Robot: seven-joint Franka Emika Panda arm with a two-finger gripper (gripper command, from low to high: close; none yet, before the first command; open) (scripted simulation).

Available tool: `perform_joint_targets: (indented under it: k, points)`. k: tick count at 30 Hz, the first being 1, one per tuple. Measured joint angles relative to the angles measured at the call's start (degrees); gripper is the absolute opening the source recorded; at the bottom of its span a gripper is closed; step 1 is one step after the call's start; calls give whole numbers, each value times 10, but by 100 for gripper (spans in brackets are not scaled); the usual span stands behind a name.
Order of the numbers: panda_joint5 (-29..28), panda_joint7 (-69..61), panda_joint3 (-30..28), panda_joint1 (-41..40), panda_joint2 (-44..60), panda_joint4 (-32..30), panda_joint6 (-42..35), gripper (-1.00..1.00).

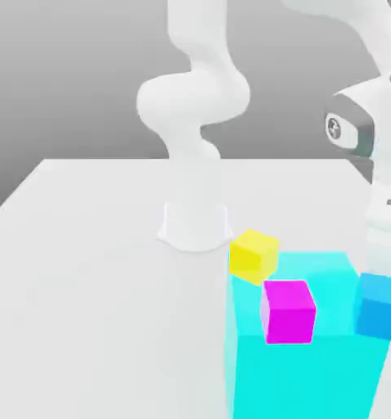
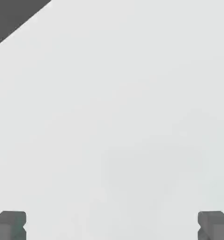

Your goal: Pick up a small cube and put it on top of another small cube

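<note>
**Magenta cube waits untouched atop cyan block**

The small magenta cube point(image 1: 289, 310) sits on the large cyan block point(image 1: 313, 368), sky-blue cube point(image 1: 382, 306) just right, yellow cube point(image 1: 253, 255) behind it to the left. I judge it light, rigid, smooth-faced; best pinched across opposite flat sides. My gripper point(image 2: 112, 227) hangs spread wide over the bare white table point(image 1: 84, 270).

A white table point(image 1: 76, 270) fills most of the exterior view, its flat top smooth and evenly lit. Its far edge runs straight across the view. Behind it is a plain grey backdrop point(image 1: 68, 74), lighter toward the top. In the hand view, the pale tabletop meets dark grey at one corner.
</note>
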Motion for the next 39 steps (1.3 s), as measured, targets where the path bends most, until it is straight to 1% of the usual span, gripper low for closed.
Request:
perform_joint_targets:
  k: [3,4,14,16,18,21,24,25,32,39]
  points:
    - [4,60,2,7,-15,-60,57,0]
    - [-4,83,-2,3,-22,-73,69,0]
    - [-137,298,-21,-99,-102,-125,98,0]
    - [-179,336,-28,-116,-81,-137,105,0]
    - [-205,356,-31,-124,-44,-137,129,0]
    - [-236,378,-49,-113,16,-128,177,0]
    - [-252,391,-71,-93,78,-118,228,0]
    - [-254,392,-76,-89,90,-116,238,-100]
    - [-258,396,-76,-90,89,-116,238,-100]
    - [-211,361,-50,-102,-42,-139,129,-100]
